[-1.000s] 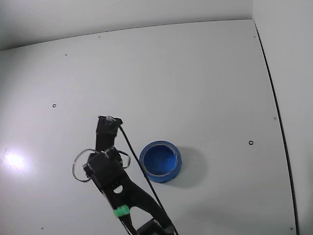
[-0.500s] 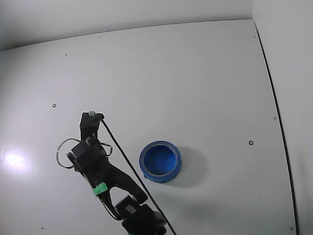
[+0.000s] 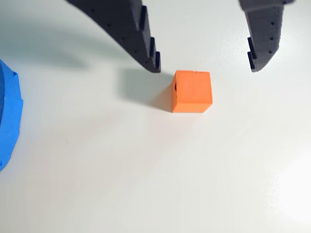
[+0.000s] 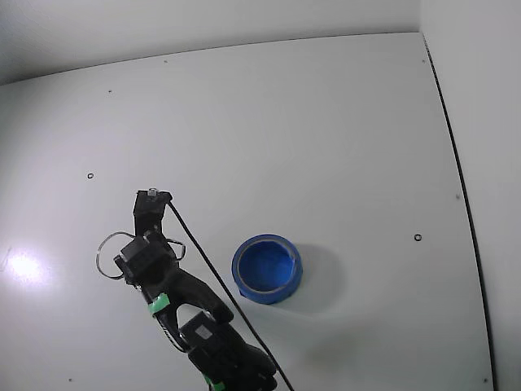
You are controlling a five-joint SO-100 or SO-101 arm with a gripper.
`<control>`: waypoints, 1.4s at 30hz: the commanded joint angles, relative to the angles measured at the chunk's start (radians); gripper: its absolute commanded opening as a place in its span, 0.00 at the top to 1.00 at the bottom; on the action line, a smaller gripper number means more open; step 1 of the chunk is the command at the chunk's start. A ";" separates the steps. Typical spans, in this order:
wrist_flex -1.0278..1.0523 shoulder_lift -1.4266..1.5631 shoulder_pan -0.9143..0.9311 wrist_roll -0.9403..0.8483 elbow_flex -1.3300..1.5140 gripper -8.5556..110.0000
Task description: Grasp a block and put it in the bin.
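Observation:
The block [image 3: 192,91] is a small orange-red cube on the white table, seen in the wrist view. My gripper [image 3: 205,68] is open, its two black toothed fingers above and on either side of the block, not touching it. The left fingertip [image 3: 154,65] is close to the cube's upper left corner; the right one stands further off. The bin [image 4: 264,292] is a round blue bowl, empty, to the right of the arm in the fixed view; its edge [image 3: 7,116] shows at the left of the wrist view. In the fixed view the gripper [image 4: 153,195] hides the block.
The white table top [image 4: 326,122] stretches wide behind and right of the bowl. A black cable [image 4: 203,261] runs along the arm. A dark seam [image 4: 460,187] marks the table's right edge. Small dark screw holes dot the surface.

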 commanded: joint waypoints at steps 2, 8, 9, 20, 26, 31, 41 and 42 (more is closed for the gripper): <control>-0.037 -0.025 0.003 -0.002 -0.080 0.70; -0.078 -0.089 0.003 0.000 -0.080 0.70; -0.083 -0.095 0.003 0.000 -0.080 0.70; -0.091 -0.101 0.003 -0.012 -0.078 0.78; -0.080 -0.089 0.006 0.002 -0.075 0.93; -0.077 -0.051 0.008 0.003 -0.037 0.92; -0.078 0.488 0.301 0.003 0.253 0.93; -0.083 0.545 0.353 -0.005 0.285 0.93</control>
